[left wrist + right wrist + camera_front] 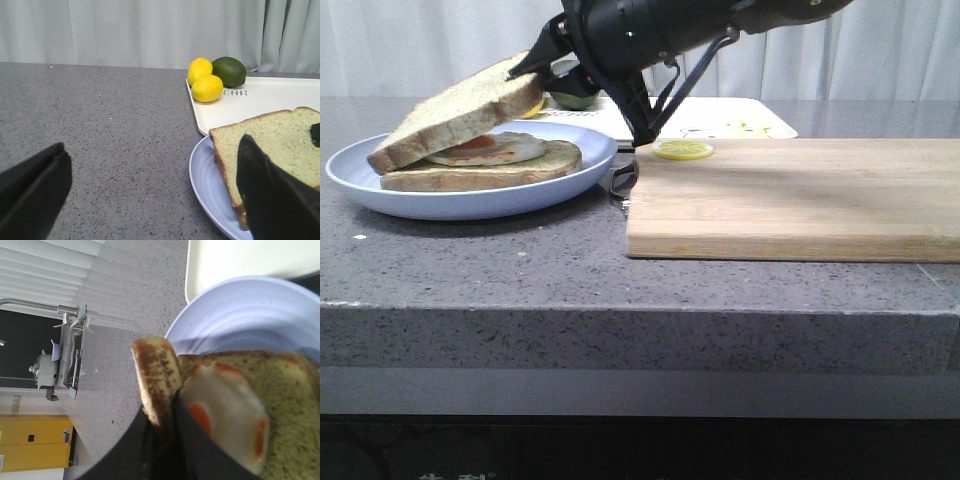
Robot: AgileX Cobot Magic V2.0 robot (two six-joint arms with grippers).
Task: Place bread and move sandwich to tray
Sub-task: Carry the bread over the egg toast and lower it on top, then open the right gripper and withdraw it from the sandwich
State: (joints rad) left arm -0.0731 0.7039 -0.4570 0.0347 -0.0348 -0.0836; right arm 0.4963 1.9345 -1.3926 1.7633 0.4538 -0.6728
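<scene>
At the left of the front view a round light-blue plate (360,180) sat on the gray stone counter (520,260). On it lay the sandwich (485,165): a brown-crusted toast slice with a white fried egg and orange yolk on top. The bread (460,115), a thick slice with a brown crust and a pale greenish face, leaned over the egg, low at the left and high at the right. The right gripper (535,70) pinched its high end. The left gripper (150,195) was spread wide with nothing in it.

Behind the plate, in the upper middle, was the white tray (760,115). It held two lemons (206,81) and a green avocado (230,71). On the right lay a wooden cutting board (800,200) with one lemon slice (683,150) on it.
</scene>
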